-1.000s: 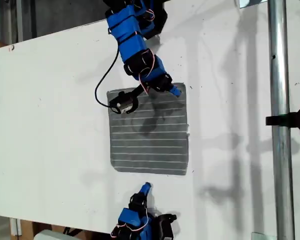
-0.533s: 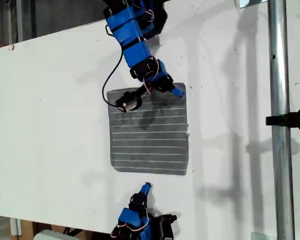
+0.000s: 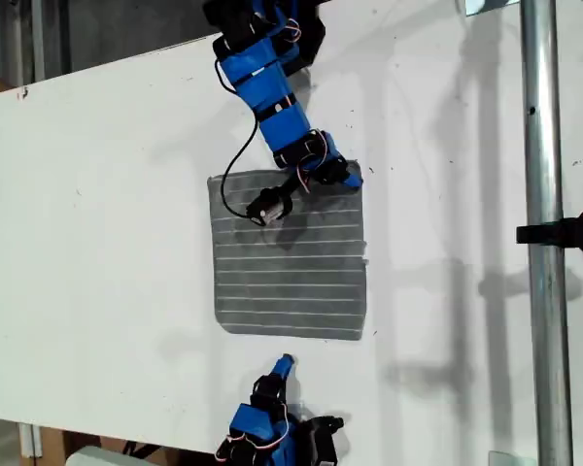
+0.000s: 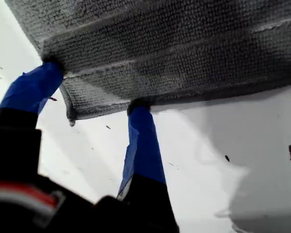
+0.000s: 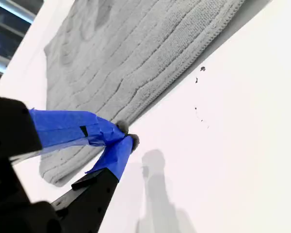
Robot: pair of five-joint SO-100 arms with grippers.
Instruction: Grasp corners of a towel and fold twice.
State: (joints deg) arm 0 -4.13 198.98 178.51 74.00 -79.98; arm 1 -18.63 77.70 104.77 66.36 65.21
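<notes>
The gray towel (image 3: 291,282) with thin white stripes lies flat on the white table (image 3: 97,214). My first gripper (image 3: 348,177) reaches down from the top of the exterior view to the towel's upper right corner in that view. In the first wrist view this gripper (image 4: 94,107) is open, its blue fingertips (image 4: 36,85) pressed against the towel (image 4: 174,48) at its edge beside a rounded corner (image 4: 70,115). My second gripper (image 3: 285,365) sits just below the towel's lower edge in the exterior view. In the second wrist view it (image 5: 126,136) is shut on nothing, short of the towel (image 5: 136,58).
A metal pole (image 3: 544,291) with a black clamp (image 3: 564,233) runs down the exterior view's right side. A black cable (image 3: 231,165) loops from the first arm over the towel's upper left area. The table's far edge runs along the exterior view's top left.
My first arm has come down, bringing its gripper onto the towel's upper right corner. The second arm and the towel have not moved.
</notes>
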